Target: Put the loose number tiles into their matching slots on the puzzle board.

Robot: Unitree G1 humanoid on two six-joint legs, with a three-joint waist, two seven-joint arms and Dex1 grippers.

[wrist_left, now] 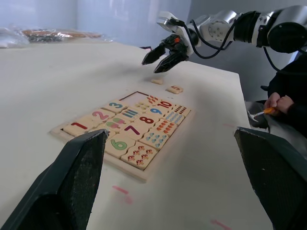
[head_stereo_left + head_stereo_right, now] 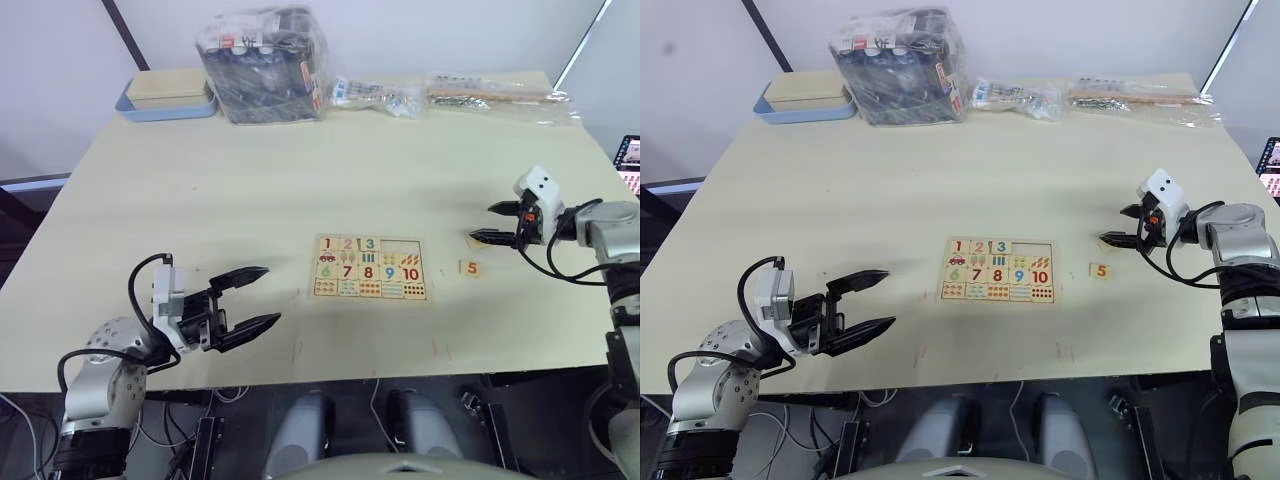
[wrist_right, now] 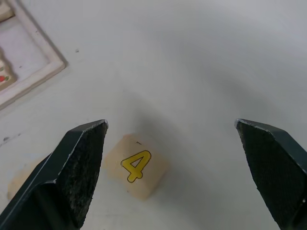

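The puzzle board (image 2: 371,299) lies flat mid-table, with tiles 1, 2 and 3 seated in its top row. Two slots (image 2: 402,246) at that row's right end are empty. To the board's right the loose number tiles rest on the table: the orange 5 (image 2: 469,267) and, a little farther back, the yellow 4 (image 3: 135,166). My right gripper (image 2: 482,222) hovers open just above the 4, one finger on each side, holding nothing. My left gripper (image 2: 270,295) is open and empty near the table's front left, well away from the board.
A blue-and-beige tray (image 2: 168,95), a plastic bag of dark items (image 2: 265,62) and clear packets (image 2: 495,95) line the far edge. A person's hand (image 1: 278,103) shows beyond the table's right side. A screen (image 2: 630,160) sits at the right edge.
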